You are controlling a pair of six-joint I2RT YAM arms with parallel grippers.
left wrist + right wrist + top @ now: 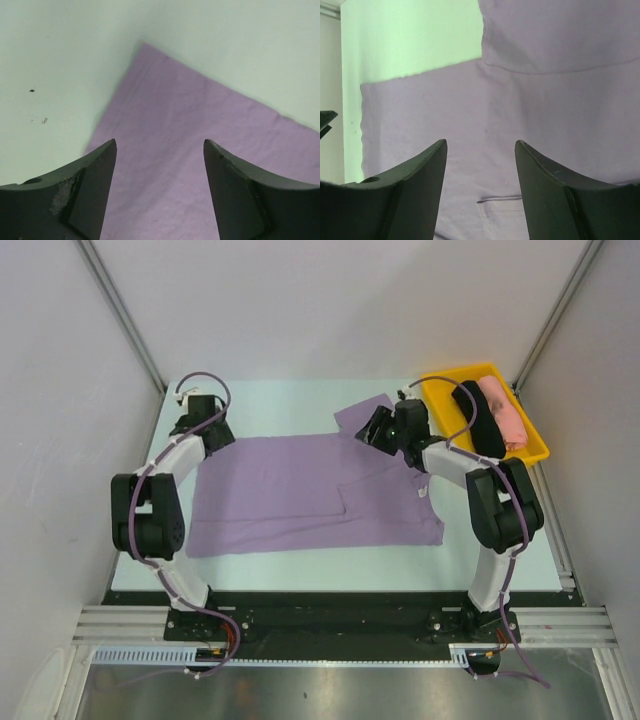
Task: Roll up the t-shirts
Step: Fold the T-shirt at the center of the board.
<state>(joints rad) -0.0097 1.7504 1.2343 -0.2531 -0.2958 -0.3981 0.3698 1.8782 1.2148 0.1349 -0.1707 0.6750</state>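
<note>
On the bench (300, 400), you've got the lavender t-shirt (300, 495) spread flat in the middle, long axis left to right. Neck end sits on the right side, with the small white label (421, 493) near that edge. One sleeve (360, 415) sticks out toward the far side.

Your left claw (159, 145) is spread wide with nothing between the jaws. It's over the shirt's far-left corner: in the left wrist view the corner points away from you, and lavender cloth fills the gap between the two fingers (95, 175). You can't tell from that view whether the tips touch the cloth.

Your right claw (480, 145) is parted too and holds nothing. It's at the far-right part of the shirt, by the sleeve. Right wrist view shows cloth under and ahead of both jaws, with a stitched hem line crossing above them and bare bench at upper left. Contact with the cloth isn't clear either.

Far right corner has the yellow tray (443, 398), just beside the right arm. The black t-shirt (478, 420) and pink t-shirt (500, 410) lie rolled side by side in it, touching, well apart from both claws.
</note>
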